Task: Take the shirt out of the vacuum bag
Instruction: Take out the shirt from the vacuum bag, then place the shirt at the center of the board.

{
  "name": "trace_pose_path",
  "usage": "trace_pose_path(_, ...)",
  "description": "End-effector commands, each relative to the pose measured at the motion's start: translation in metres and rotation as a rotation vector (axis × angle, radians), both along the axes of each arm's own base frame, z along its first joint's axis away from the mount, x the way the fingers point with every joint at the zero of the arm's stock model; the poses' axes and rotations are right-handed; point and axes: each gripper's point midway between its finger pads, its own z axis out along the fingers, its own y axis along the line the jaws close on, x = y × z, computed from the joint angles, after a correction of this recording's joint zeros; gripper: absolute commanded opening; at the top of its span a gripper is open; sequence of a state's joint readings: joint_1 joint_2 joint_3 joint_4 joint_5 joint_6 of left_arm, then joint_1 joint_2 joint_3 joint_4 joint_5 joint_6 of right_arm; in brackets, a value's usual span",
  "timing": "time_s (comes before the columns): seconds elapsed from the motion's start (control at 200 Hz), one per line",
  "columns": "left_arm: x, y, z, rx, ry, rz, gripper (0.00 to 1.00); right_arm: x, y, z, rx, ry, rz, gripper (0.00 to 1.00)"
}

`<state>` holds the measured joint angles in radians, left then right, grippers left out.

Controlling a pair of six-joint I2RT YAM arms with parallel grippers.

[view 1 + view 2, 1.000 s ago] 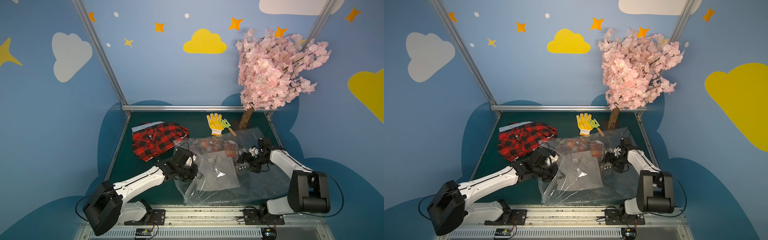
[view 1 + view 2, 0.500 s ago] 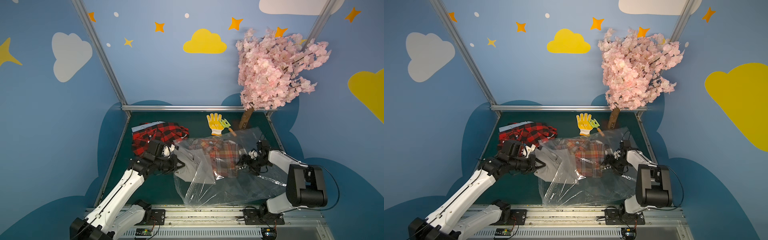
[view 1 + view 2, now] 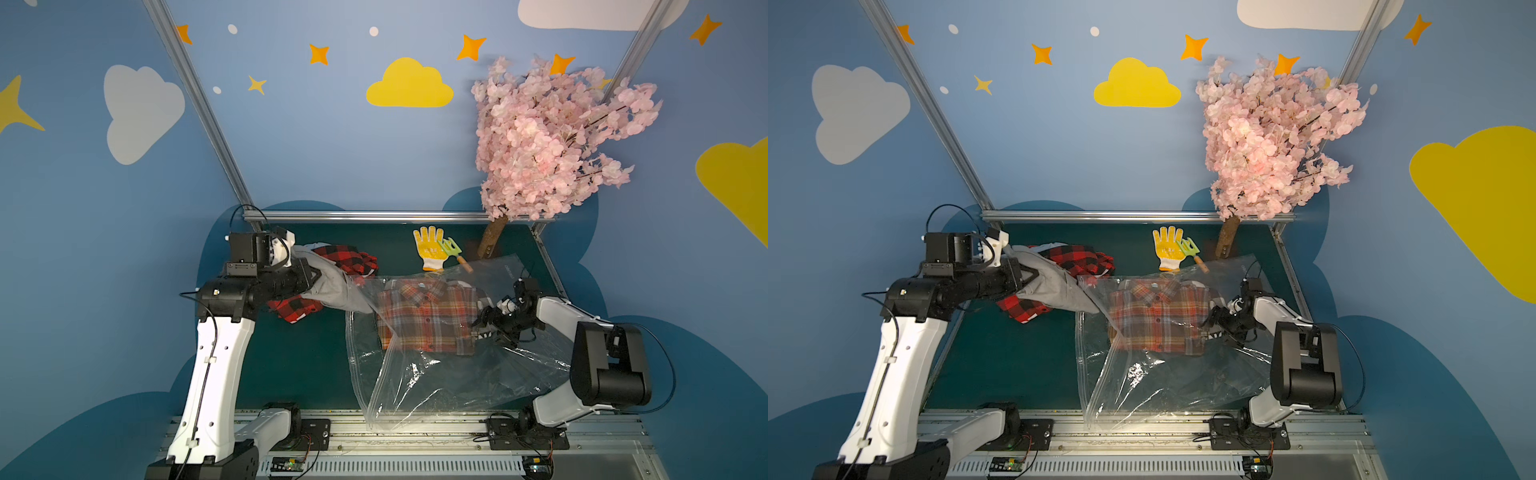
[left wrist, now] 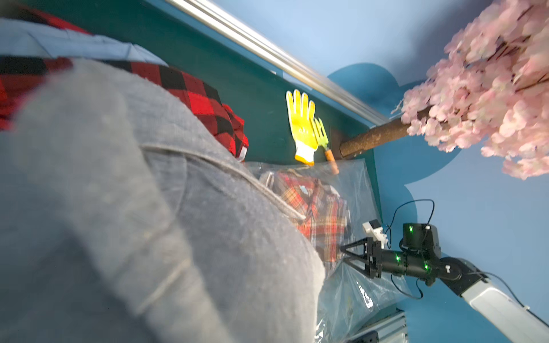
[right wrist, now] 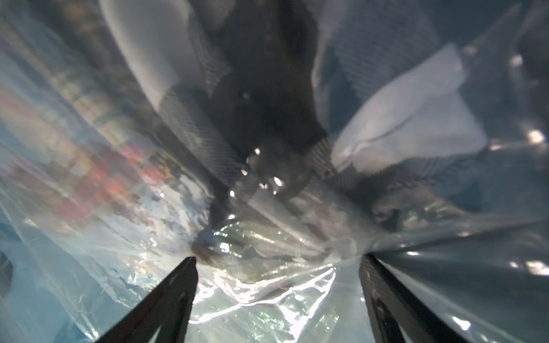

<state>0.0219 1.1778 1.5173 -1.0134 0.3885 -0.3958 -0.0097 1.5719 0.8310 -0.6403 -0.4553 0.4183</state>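
Observation:
My left gripper (image 3: 311, 276) (image 3: 1027, 276) is shut on a grey shirt (image 3: 332, 286) (image 3: 1059, 291). It holds the shirt at the far left, above the table. The shirt's trailing end reaches the open left edge of the clear vacuum bag (image 3: 436, 382) (image 3: 1163, 382). In the left wrist view the grey shirt (image 4: 148, 208) hides the jaws. An orange plaid shirt (image 3: 428, 316) (image 3: 1158, 320) lies flat inside the bag. My right gripper (image 3: 484, 326) (image 3: 1214, 322) (image 5: 277, 261) is open, its fingers spread over the bag's plastic right of the plaid shirt.
A red and black checked shirt (image 3: 349, 257) lies crumpled at the far left under the grey one. A yellow glove (image 3: 430, 249) and a small green rake (image 3: 453, 251) lie at the back. A pink blossom tree (image 3: 548, 137) stands in the back right corner.
My left arm has swung left and back, dragging the grey shirt out of the bag and uncovering the orange plaid shirt. The right gripper has stayed on the bag.

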Motion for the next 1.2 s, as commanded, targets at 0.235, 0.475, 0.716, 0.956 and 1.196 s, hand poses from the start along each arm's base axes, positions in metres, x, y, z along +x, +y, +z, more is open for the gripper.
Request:
trace_pose_path(0.235,0.101,-0.009,0.060,-0.038,-0.177,-0.151,0.08,0.013,0.000,-0.014,-0.005,-0.009,0.024,0.87)
trace_pose_path(0.475,0.141,0.038,-0.003,-0.089,-0.057,-0.116,0.07,0.018,0.005,-0.019,0.012,-0.002,0.037,0.87)
trace_pose_path(0.716,0.127,0.091,-0.136,-0.137,0.212,-0.031,0.07,0.025,0.010,-0.014,0.018,-0.011,0.056,0.86)
trace_pose_path(0.956,0.130,0.128,-0.178,-0.017,0.341,0.041,0.09,0.027,0.020,-0.006,0.018,-0.023,0.088,0.86)
trace_pose_path(1.196,0.122,0.169,-0.204,0.171,0.508,0.181,0.76,0.020,0.023,-0.005,0.017,-0.017,0.110,0.86)
